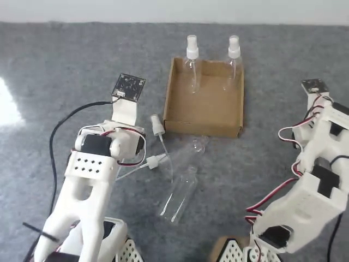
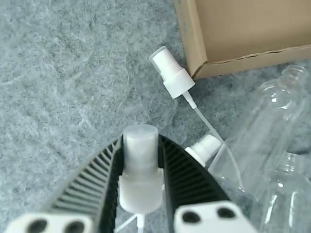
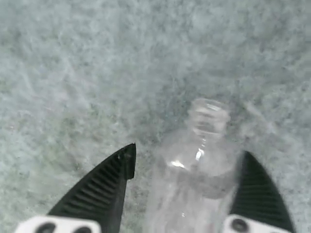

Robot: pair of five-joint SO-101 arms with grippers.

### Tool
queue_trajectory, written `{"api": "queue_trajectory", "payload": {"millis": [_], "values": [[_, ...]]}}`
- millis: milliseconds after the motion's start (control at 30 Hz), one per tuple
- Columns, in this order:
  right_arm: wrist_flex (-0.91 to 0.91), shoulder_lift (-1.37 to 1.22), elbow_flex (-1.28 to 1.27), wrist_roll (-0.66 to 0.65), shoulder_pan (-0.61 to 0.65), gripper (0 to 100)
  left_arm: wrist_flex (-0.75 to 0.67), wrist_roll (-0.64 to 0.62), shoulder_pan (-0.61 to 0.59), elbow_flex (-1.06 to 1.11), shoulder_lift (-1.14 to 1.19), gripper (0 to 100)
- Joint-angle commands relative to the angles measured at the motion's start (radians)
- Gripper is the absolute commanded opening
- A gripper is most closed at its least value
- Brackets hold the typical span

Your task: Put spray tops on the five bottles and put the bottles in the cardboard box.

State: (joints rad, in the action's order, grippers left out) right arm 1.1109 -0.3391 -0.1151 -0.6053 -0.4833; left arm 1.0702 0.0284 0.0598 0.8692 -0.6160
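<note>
Left wrist view is showing my left claw (image 2: 141, 141) clamping a spray top (image 2: 141, 179), head poking out forward. My right claw (image 3: 188, 151) is sitting wide around an uncapped bottle (image 3: 197, 179), neck pointing away, so I'm guessing capping's next.

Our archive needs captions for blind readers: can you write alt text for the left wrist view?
The left claw is shut on a white spray top over grey carpet. Beyond it a second spray top lies by a cardboard box corner, near clear uncapped bottles.
</note>
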Motion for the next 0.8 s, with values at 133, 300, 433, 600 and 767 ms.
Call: {"api": "queue_trajectory", "payload": {"millis": [133, 300, 433, 600, 767], "values": [[0.012, 0.097, 0.037, 0.000, -0.033, 0.4, -0.021, 0.002, 0.006, -0.002, -0.037, 1], [0.200, 0.219, 0.181, 0.015, 0.035, 0.6, -0.012, 0.002, 0.005, -0.045, -0.058, 1], [0.292, 0.429, 0.215, 0.150, 0.200, 0.6, 0.087, -0.034, 0.003, -0.189, -0.137, 1], [0.289, 0.705, 0.072, 0.318, 0.552, 0.6, 0.210, -0.046, -0.003, -0.449, -0.244, 1], [0.104, 0.947, -0.198, 0.428, 0.938, 0.6, 0.212, -0.057, -0.124, -0.674, -0.259, 1]]}}
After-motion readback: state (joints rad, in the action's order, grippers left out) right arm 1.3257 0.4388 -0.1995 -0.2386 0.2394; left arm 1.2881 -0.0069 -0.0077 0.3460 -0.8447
